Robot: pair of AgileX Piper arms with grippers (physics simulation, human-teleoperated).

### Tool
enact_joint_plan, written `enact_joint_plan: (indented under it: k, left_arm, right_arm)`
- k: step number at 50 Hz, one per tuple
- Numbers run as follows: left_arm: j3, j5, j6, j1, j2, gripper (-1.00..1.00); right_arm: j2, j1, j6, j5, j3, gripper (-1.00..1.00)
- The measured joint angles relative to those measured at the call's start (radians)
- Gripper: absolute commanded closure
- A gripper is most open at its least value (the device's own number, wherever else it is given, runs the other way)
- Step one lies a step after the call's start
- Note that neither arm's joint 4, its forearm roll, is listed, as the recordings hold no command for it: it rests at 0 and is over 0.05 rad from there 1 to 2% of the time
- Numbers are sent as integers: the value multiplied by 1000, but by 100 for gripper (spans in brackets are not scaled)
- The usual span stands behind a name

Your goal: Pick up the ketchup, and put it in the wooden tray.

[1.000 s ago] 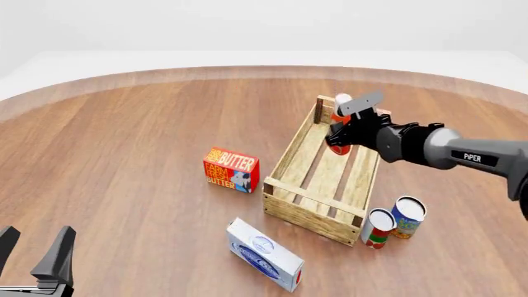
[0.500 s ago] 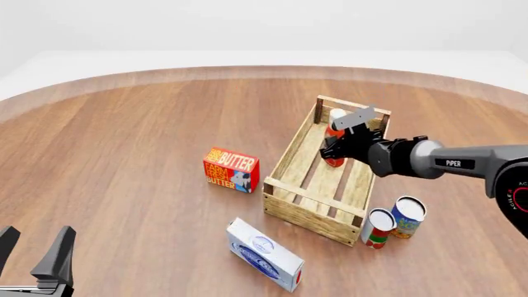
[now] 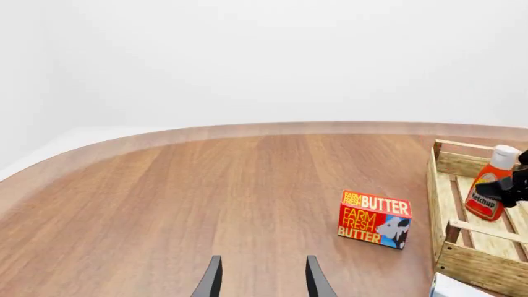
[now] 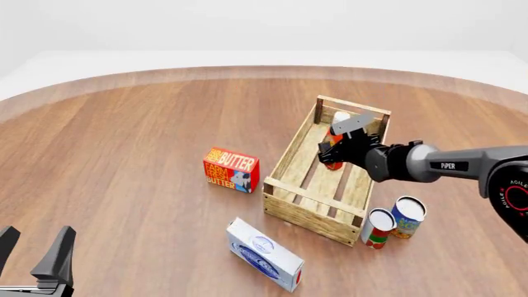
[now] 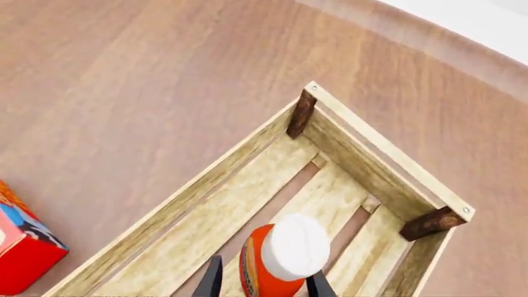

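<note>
Left wrist view: left gripper (image 3: 259, 278) open, empty, over bare table (image 3: 165, 204). Butter box (image 3: 374, 218) stands beside the wooden tray (image 3: 462, 260); ketchup (image 3: 488, 192) upright inside it, label legible only here.

Front view: right gripper (image 4: 337, 147) closed on ketchup at the tray's far end, hiding its body. Two cans (image 4: 394, 221) and a white box (image 4: 264, 253) near the tray's near end.

Right wrist view: white cap (image 5: 295, 247) between fingers (image 5: 212, 281), slatted floor below.

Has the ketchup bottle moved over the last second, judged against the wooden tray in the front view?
Yes. The ketchup, held by the right claw, has come down from above the wooden tray's far rim to inside it, upright.
</note>
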Motion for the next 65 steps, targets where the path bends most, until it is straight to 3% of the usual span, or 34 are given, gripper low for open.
enact_joint_plan:
  k: [37, 51, 65]
  left_arm:
    - [0, 0, 0, 0, 0, -100]
    - [0, 0, 0, 0, 0, -100]
    - [0, 0, 0, 0, 0, -100]
  right_arm:
    - [-185, -14, -41, 35, 38, -100]
    - [-326, -17, -36, 14, 153, -100]
    - [-535, -20, -2, -23, 345, -100]
